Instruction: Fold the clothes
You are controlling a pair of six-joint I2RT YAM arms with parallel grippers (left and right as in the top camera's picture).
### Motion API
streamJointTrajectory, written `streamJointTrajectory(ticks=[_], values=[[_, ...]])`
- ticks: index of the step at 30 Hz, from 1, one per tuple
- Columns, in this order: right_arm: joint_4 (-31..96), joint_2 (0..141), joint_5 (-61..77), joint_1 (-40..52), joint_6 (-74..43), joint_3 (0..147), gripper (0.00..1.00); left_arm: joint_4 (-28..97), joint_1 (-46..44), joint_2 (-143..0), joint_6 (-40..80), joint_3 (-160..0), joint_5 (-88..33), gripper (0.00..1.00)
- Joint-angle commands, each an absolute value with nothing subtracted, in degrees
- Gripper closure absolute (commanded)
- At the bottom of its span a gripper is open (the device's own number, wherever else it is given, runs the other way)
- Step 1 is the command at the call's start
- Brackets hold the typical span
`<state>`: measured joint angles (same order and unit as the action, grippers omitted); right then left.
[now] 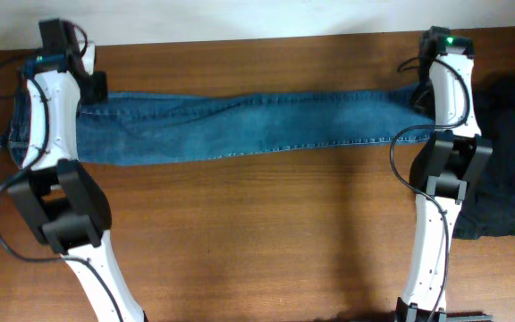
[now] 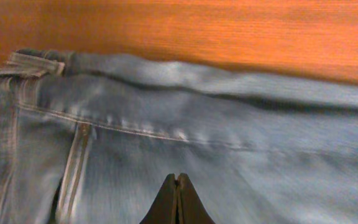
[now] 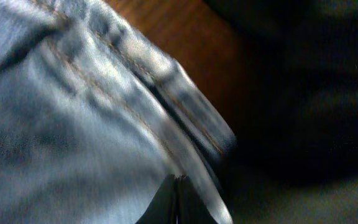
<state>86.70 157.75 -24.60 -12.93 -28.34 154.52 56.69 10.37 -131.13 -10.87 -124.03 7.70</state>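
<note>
Two grippers, one per end of the jeans (image 1: 240,125): that's the relation that counts. The jeans lie stretched flat along the far edge of the table (image 1: 266,241), long axis running left-right, waist twd the far-left corner, hems twd the far-right. The left gripper (image 2: 176,182) sits over the waist end, fingers pressed together, tips well above the table, over the denim below a stitched seam, w/ the waistband (image 2: 35,62) off to one side. Can't tell if any cloth is pinched btwn them. The right gripper (image 3: 176,185) is at the hem (image 3: 194,121) end, jaws also together, tips right at the hem's edge. That view is blurred, so grip or no grip is unclear. The black garment (image 1: 508,170) lies bunched at the right edge, just beside the hems, partly hidden by the right arm and far nearer the right gripper. My read: the next fold is prob. end-to-end along the long axis, so one end must travel parallel to the far edge twd the other. The waist falls to the left gripper, the hems and the black garment to the right gripper.
</note>
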Motion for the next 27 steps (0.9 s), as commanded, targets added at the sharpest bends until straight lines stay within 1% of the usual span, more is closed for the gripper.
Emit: streamJointTrajectory(ticks=[1, 2, 4, 6, 7, 9, 12, 16, 19, 22, 27], values=[[91.6, 147.3, -15.9, -12.8, -29.0, 161.1, 0.96, 64.3, 9.1, -122.6, -9.7, -125.8, 8.9, 0.99], [93.4, 145.9, -12.8, -12.7, -29.0, 161.7, 0.96, 67.5, 9.6, -122.5, -9.0, -125.8, 8.9, 0.98], [97.3, 142.6, -6.7, -12.4, -27.0, 161.9, 0.96, 71.8, 11.3, -123.2, -7.1, -125.2, 8.9, 0.98], [97.3, 141.0, -0.9, -12.0, -20.5, 161.8, 0.96, 72.9, 12.8, -123.5, -7.1, -123.8, 8.9, 0.98], [97.3, 139.8, 4.5, -11.6, -16.9, 161.8, 0.96, 73.5, 14.2, -123.9, -6.9, -122.7, 8.8, 0.99], [97.4, 138.6, 8.6, -10.8, -15.4, 161.9, 0.96, 74.4, 15.3, -124.7, -6.9, -121.7, 8.8, 0.99], [97.3, 137.6, 9.7, -9.6, -15.3, 161.8, 0.96, 73.0, 17.6, -127.0, -7.1, -119.9, 8.8, 0.99], [97.3, 137.6, 9.7, -7.9, -14.2, 161.6, 0.96, 66.2, 19.5, -131.0, -9.0, -119.0, 5.4, 0.99], [97.3, 137.6, 9.7, -7.1, -13.7, 161.6, 0.96, 61.5, 19.6, -134.8, -10.4, -119.0, 5.4, 0.99], [97.3, 137.6, 9.7, -6.6, -13.7, 161.6, 0.96, 59.7, 20.0, -137.8, -10.4, -119.0, 7.5, 0.99], [97.3, 137.6, 9.7, -6.3, -13.7, 161.6, 0.96, 60.5, 22.9, -142.3, -10.3, -119.0, 16.2, 0.99]])
